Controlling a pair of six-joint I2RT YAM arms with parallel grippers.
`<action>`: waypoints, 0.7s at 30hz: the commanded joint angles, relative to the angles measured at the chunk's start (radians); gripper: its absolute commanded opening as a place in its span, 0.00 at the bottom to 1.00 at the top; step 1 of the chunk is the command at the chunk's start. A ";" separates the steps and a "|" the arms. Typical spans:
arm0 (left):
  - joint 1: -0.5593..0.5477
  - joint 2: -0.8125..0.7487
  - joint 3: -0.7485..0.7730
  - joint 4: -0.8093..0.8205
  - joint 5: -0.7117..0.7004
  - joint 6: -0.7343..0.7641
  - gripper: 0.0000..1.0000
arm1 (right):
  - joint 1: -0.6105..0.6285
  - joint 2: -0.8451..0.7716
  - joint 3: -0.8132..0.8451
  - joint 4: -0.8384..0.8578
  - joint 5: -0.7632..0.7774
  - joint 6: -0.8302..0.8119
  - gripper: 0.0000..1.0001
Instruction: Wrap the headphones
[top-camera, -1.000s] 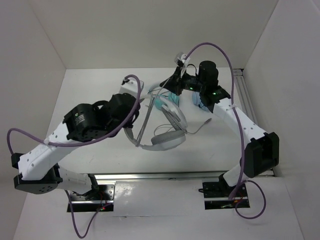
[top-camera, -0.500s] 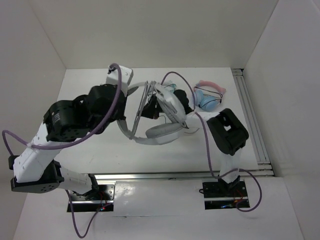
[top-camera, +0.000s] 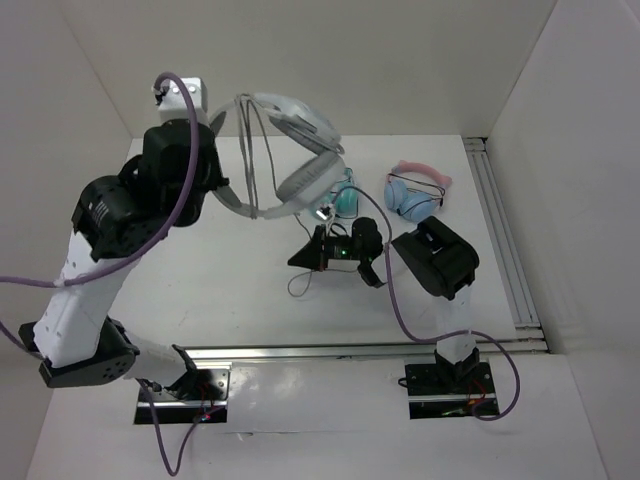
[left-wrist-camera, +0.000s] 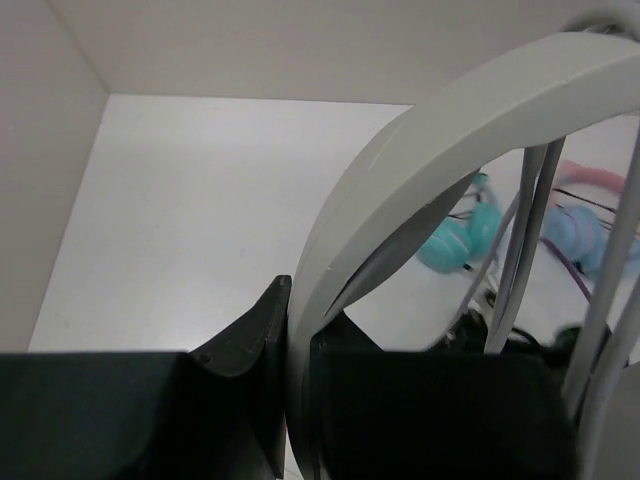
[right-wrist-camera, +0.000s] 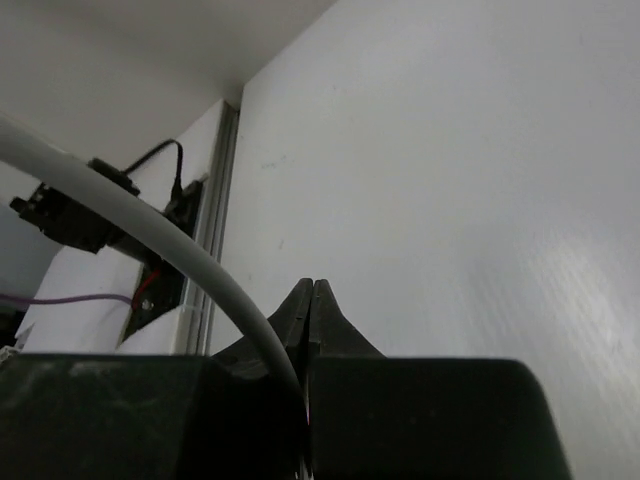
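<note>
Left gripper (left-wrist-camera: 297, 325) clenched on the wide band of the headphones (top-camera: 300, 165), fingers pinching it edge-on; the pair hangs lifted off the table (top-camera: 190, 270) toward its far side, one ear cup tilted down, strands of its thin cable (right-wrist-camera: 150, 218) running across the band. Right gripper (right-wrist-camera: 311, 292) low near table centre, jaws pressed together on the cable, a small loop lying on the surface just beside it. Teal headphones (top-camera: 345, 198) and pink-banded blue headphones (top-camera: 415, 195) lie beyond, near each other
</note>
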 joint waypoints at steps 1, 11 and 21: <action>0.202 0.029 0.025 0.105 0.036 -0.069 0.00 | 0.036 -0.069 -0.129 0.192 0.063 -0.003 0.00; 0.662 0.198 0.039 0.136 0.406 -0.147 0.00 | 0.270 -0.339 -0.295 -0.103 0.263 -0.216 0.00; 0.695 0.155 -0.381 0.266 0.287 -0.148 0.00 | 0.534 -0.837 -0.135 -0.760 0.606 -0.535 0.00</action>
